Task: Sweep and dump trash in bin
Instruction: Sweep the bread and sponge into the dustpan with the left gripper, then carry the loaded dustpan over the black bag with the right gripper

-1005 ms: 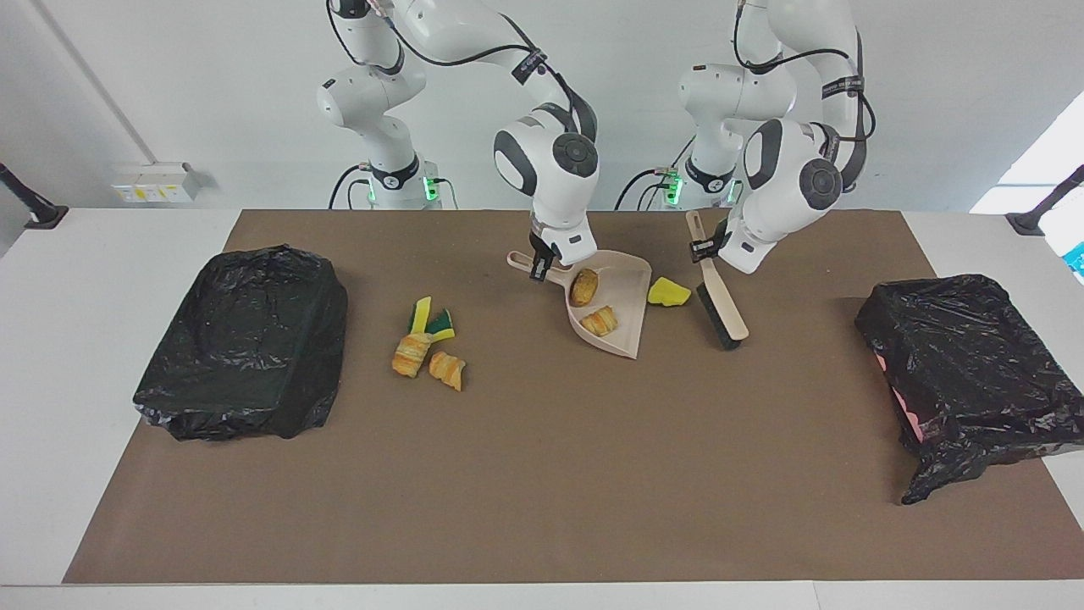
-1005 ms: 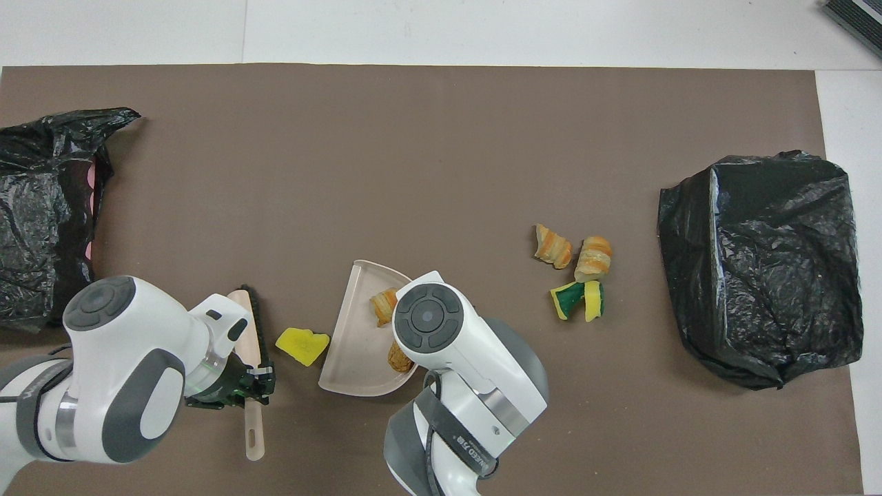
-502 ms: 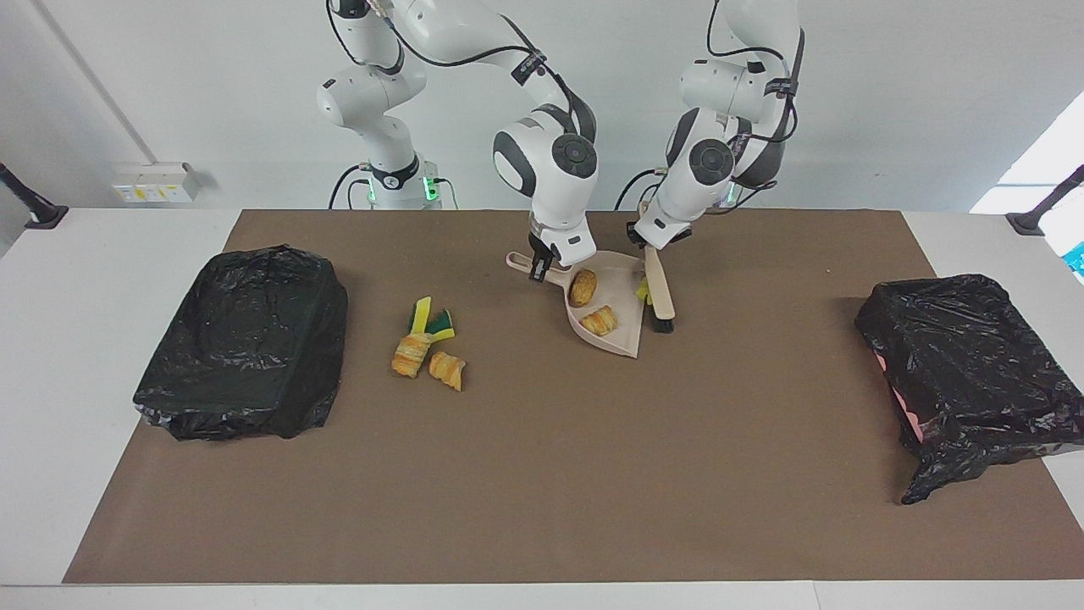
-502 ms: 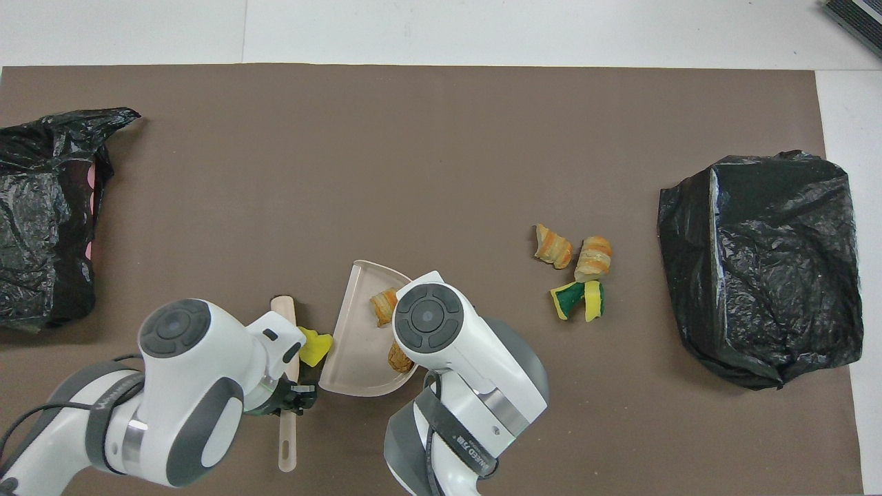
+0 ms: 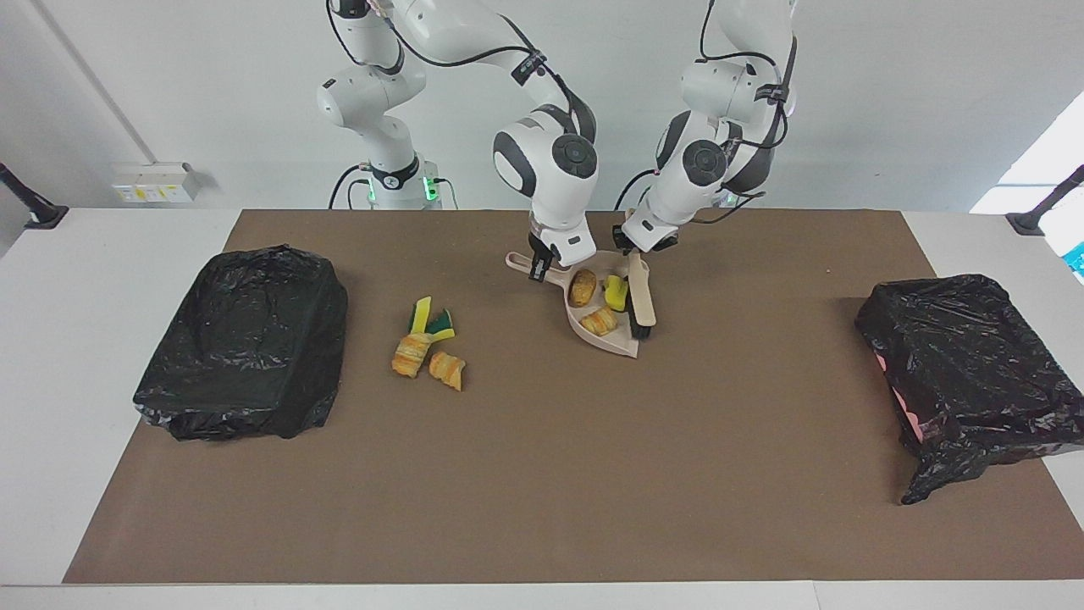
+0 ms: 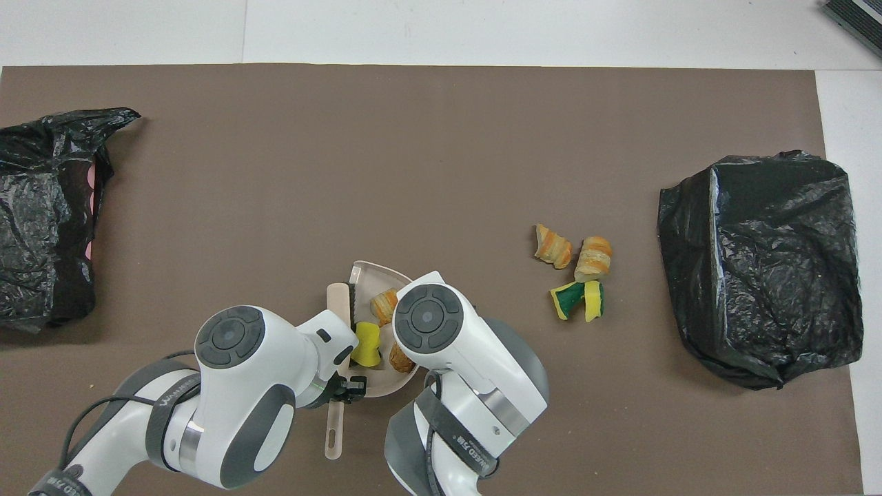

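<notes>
The beige dustpan (image 5: 622, 341) (image 6: 375, 270) lies on the mat close to the robots, and my right gripper (image 5: 542, 265) is shut on its handle. In the pan lie two croissant pieces (image 5: 583, 286) (image 5: 600, 320) and a yellow sponge bit (image 5: 616, 291) (image 6: 365, 344). My left gripper (image 5: 637, 248) (image 6: 346, 388) is shut on the beige brush (image 5: 644, 298) (image 6: 338, 301), whose black bristles stand at the pan's open edge against the sponge. More trash lies loose toward the right arm's end: a yellow-green sponge (image 5: 432, 320) (image 6: 577, 301) and two croissant pieces (image 5: 411, 354) (image 5: 446, 369).
A bin lined with a black bag (image 5: 246, 339) (image 6: 758, 262) stands at the right arm's end of the brown mat. Another black-bagged bin (image 5: 965, 364) (image 6: 41, 220) stands at the left arm's end. In the overhead view the right arm's wrist covers part of the pan.
My left gripper has swept the brush toward the dustpan, pushing the yellow sponge bit off the mat into the pan. The right gripper and the pan have stayed in place.
</notes>
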Robot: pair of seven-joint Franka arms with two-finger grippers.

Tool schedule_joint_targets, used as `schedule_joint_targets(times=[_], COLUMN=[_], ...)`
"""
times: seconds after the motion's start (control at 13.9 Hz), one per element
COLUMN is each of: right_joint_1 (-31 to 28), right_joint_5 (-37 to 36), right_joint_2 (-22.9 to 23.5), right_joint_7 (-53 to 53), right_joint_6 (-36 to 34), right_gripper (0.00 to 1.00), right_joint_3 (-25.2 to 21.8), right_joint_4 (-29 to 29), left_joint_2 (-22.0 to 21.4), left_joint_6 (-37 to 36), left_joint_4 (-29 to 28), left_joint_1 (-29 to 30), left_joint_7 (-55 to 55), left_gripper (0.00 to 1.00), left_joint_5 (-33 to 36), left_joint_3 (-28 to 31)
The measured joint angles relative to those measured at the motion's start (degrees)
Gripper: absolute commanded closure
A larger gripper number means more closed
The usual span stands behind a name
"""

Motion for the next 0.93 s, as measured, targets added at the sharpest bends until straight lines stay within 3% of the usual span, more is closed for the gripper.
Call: schedule_joint_targets(times=[0.29, 0.65, 0.93], right_joint_1=[0.0, -0.1, -1.9], right_joint_5=[0.0, 0.0, 0.0], right_joint_2=[0.0, 0.0, -1.3], right_joint_7=[0.0, 0.0, 0.2], right_joint_6=[0.0, 0.0, -0.7], right_gripper=[1.00, 1.00, 1.00], right_joint_3=[0.0, 0.0, -0.1], right_joint_4=[0.0, 0.0, 0.0], left_joint_2=[0.5, 0.8, 1.0], left_joint_6=[-2.7, -3.5, -3.5], left_joint_4=[2.1, 2.2, 2.2], left_joint_1=[0.5, 6.7, 8.0], left_joint_7=[0.0, 0.3, 0.2], left_gripper=[1.00, 1.00, 1.00], left_joint_5=[0.0, 4.7, 7.6], left_joint_3=[0.9, 1.5, 1.6])
